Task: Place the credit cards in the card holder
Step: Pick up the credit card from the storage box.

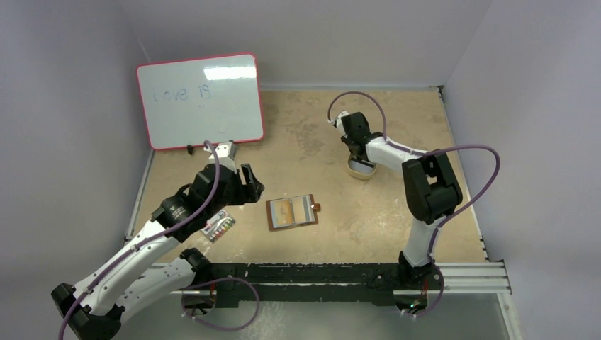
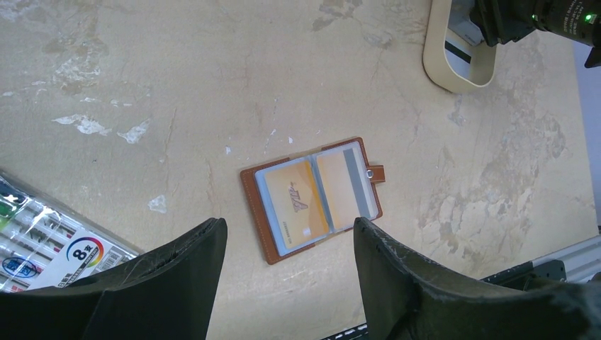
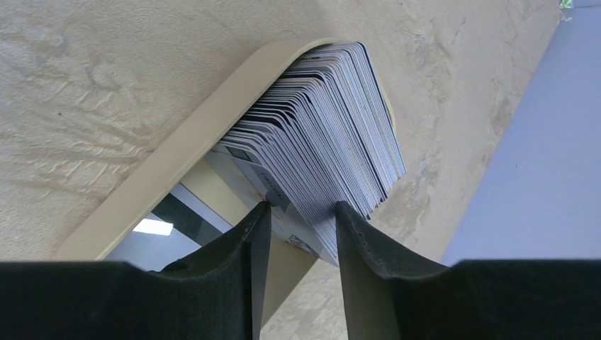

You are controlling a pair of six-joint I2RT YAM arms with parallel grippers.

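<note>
The left gripper [image 2: 287,237] hangs wide and empty. The card holder [image 2: 312,198] lies opened flat just ahead of its fingertips, with a gold card [image 2: 294,202] in one slot. Further right, the right gripper [image 3: 298,216] dips into the tan tin [image 3: 142,191], its fingers straddling the near edge of the packed credit cards [image 3: 333,127] — whether they pinch, I cannot tell. The step looks like card pickup — next it must isolate one card and lift it clear.
</note>
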